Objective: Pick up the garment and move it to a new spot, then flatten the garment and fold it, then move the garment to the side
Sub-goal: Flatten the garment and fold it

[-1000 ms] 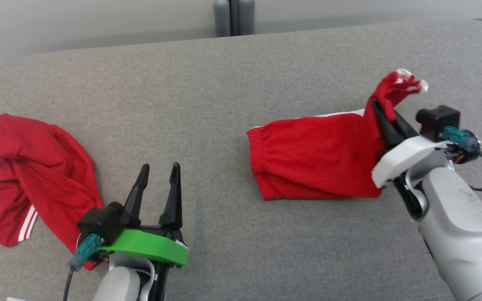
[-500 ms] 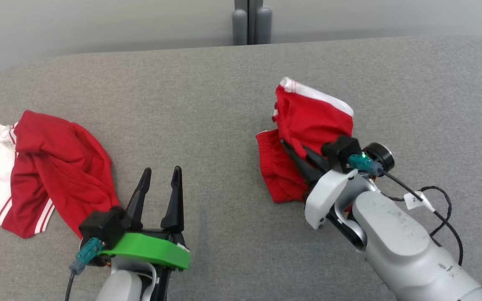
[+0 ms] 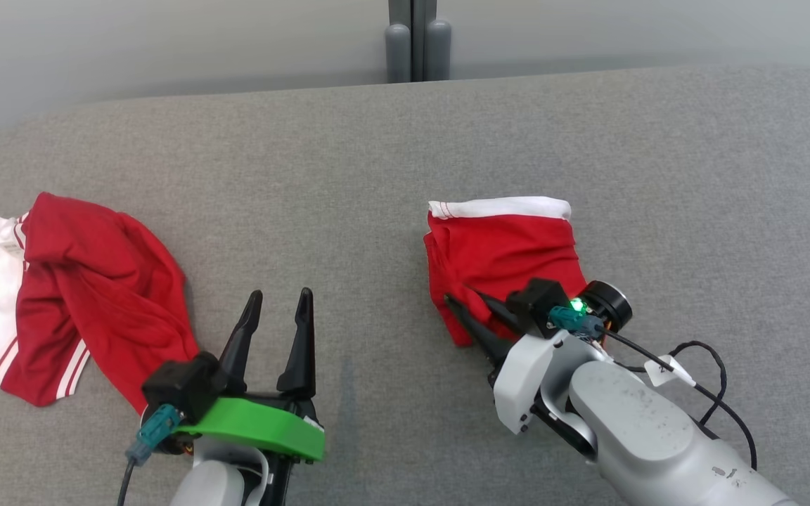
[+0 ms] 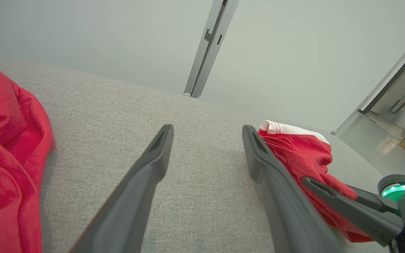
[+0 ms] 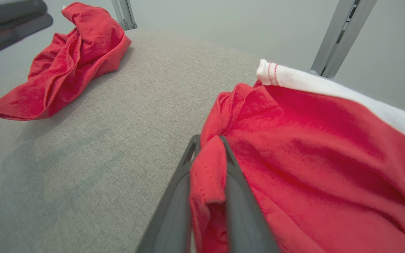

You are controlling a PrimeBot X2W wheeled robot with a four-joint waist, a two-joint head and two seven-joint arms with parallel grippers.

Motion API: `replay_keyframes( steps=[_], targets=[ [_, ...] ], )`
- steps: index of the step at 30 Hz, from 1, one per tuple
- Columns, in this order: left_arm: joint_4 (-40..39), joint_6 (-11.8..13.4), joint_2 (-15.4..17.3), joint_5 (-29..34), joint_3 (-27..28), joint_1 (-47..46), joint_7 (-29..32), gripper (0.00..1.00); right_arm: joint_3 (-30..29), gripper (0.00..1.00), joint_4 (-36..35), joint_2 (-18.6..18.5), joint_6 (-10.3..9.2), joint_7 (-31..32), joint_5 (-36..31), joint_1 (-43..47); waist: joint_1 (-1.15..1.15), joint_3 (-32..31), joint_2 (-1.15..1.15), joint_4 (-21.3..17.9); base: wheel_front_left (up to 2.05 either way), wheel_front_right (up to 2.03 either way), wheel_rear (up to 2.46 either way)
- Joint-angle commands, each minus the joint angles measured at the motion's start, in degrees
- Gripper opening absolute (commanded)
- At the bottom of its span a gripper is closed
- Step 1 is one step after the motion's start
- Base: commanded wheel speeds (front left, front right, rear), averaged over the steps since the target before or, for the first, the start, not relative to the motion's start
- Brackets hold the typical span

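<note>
Count: two garments, two grippers, one grey padded surface (image 3: 377,161). Left of the head view: one crumpled garment (image 3: 95,281), red with a white panel and white stripes, lying loose in a heap on the surface. Lower left of centre: one left gripper (image 3: 280,295) with a green collar, its two dark fingers spread wide with nothing between them, just beside the crumpled garment's lower right edge. Top centre: one grey upright frame (image 3: 412,35) behind the surface's far edge. Right of centre: one folded garment (image 3: 503,246), red, with one white band (image 3: 500,207) along its upper edge, lying on the surface well apart from the crumpled one. Lower right: one right gripper (image 3: 465,302) with a white collar, at the folded garment's lower left corner. In the right wrist view its two fingers (image 5: 169,211) pinch a narrow fold of the red cloth between them. One black cable (image 3: 711,365) loops off the right wrist.
</note>
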Motion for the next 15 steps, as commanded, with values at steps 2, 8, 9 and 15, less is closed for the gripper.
replay_keyframes(
  steps=[2, 8, 9, 15],
  targets=[
    [0.2, 0.3, 0.2, -0.2, -0.1, 0.8, 0.0, 1.00, 0.6, 1.00, 0.4, 0.4, -0.06, -0.8, 0.3, -0.4, 0.00, -0.2, 0.00, 0.1, 0.00, 0.00, 0.00],
    [0.4, 0.4, 0.2, 0.0, -0.4, 1.3, 0.0, 1.00, -0.5, 1.00, -1.4, -0.5, -0.06, -1.8, 0.9, -0.7, 0.00, -0.6, 0.00, 0.2, 0.00, 0.00, 0.00],
    [0.3, 0.4, 0.2, 0.1, -0.4, 1.3, 0.0, 1.00, -1.2, 1.00, -2.0, -0.8, -0.06, -1.9, 0.8, -0.8, 0.00, -0.7, 0.00, 0.1, 0.00, 0.00, 0.00],
    [-0.1, 0.4, 0.2, 0.4, -0.3, 1.2, 0.0, 1.00, -9.5, 1.00, -8.2, -2.5, -0.06, -1.9, -2.3, 0.8, 0.00, -0.6, 0.00, 0.0, 0.00, 0.00, 0.00]
  ],
)
